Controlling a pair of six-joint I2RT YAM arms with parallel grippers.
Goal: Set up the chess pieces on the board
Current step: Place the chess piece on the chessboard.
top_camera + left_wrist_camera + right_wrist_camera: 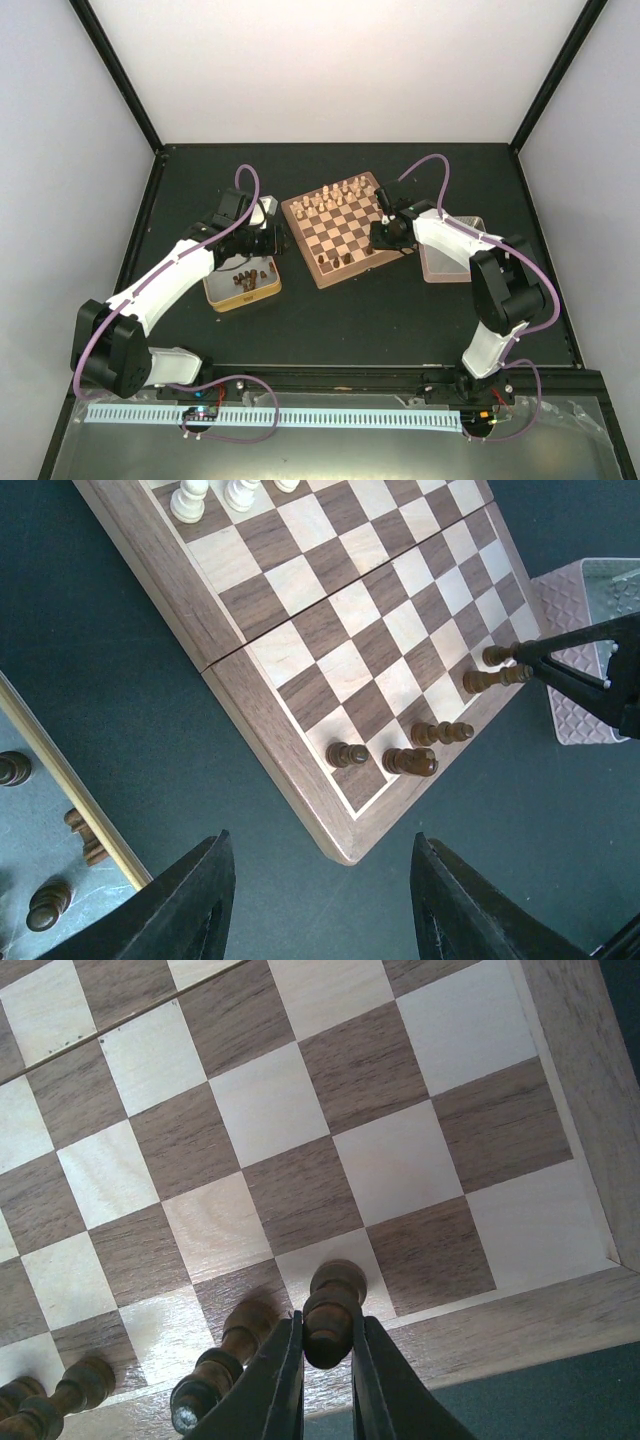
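Observation:
The board (335,235) lies at an angle in the middle of the table. Several dark chess pieces (410,762) stand along its near row. My right gripper (327,1335) is shut on the head of one dark piece (335,1300), whose base rests on a light square near the board's right corner; a taller dark piece (240,1345) stands just left of it. From the left wrist view the same grip (530,658) shows at the board's edge. My left gripper (320,838) hangs open and empty over the dark mat, just off the board's near-left corner (350,850).
A metal tin (243,285) left of the board holds more dark pieces (48,905). Pale chessmen (335,192) fill the board's far rows. A pinkish tin (445,255) sits right of the board, under my right arm. Black frame posts edge the table.

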